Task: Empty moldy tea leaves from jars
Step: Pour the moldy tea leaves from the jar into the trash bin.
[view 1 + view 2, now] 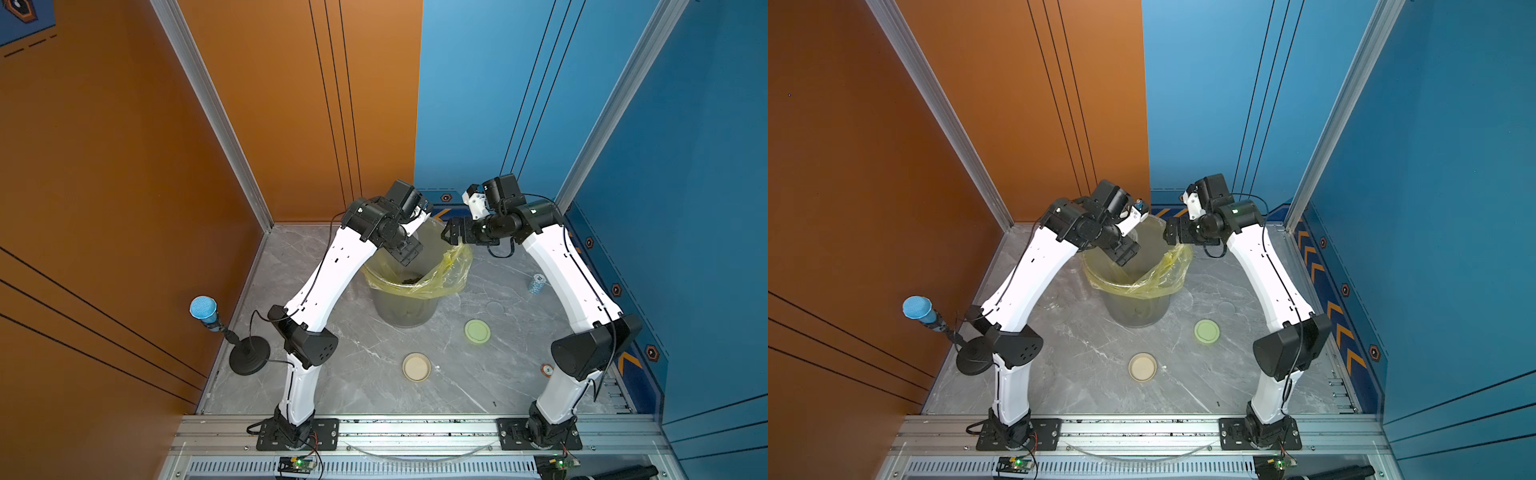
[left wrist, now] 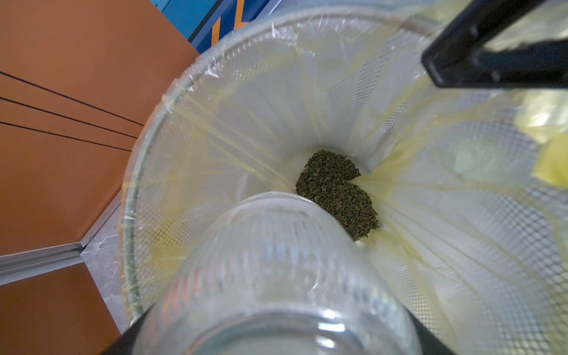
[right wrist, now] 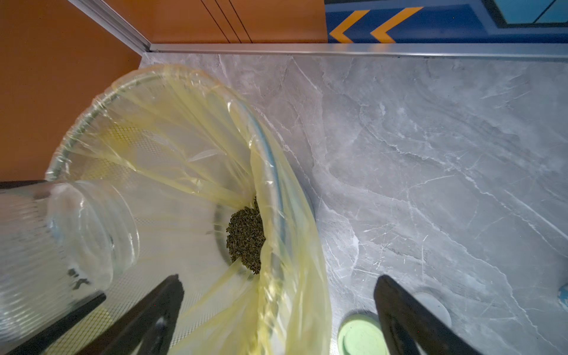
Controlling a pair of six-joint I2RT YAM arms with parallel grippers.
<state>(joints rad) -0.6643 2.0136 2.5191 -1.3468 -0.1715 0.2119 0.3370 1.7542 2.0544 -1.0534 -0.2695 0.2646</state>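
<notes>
The left pincer grips a clear ribbed jar tipped mouth-down over the mesh bin, tea leaves heaped at the bottom of its yellow bag. The right pincer, gaping wide at the right rim, could snag the loose plastic and drag it off.

Clear, finely ribbed jar with glossy highlights; thin, crinkled yellow film bag — translucent and shiny — lining a fine wire-mesh bin. Matt, crumbly tea leaves. Smooth grey marble-look tabletop; matt green lid, matt beige lid; rough blue foam microphone cap.
</notes>
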